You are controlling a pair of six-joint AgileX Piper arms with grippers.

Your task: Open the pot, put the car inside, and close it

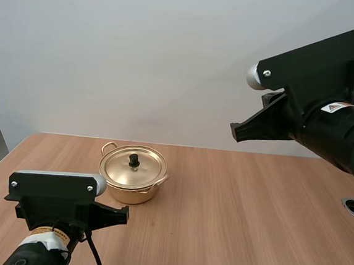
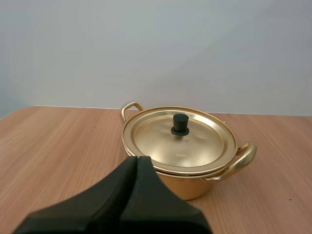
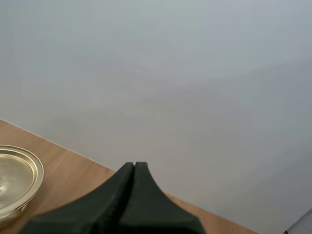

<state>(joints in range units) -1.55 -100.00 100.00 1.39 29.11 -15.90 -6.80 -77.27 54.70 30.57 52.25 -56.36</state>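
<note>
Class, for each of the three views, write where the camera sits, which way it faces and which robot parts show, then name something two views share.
High view: behind and above the arm bases, looking forward and down over the table at the lidded pot; left gripper low, right gripper raised.
Left wrist view: on the left arm, facing the pot close up; its own fingers lie together.
Right wrist view: on the right arm, looking across the table's far edge; its fingers lie together well away from the pot.
Shared: the pot shows in all three.

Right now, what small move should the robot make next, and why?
Probably lower the right gripper, shut, to rest over the table's right side and keep the left still: the lid sits on the pot, and the left gripper, shut, is nearest it.
</note>
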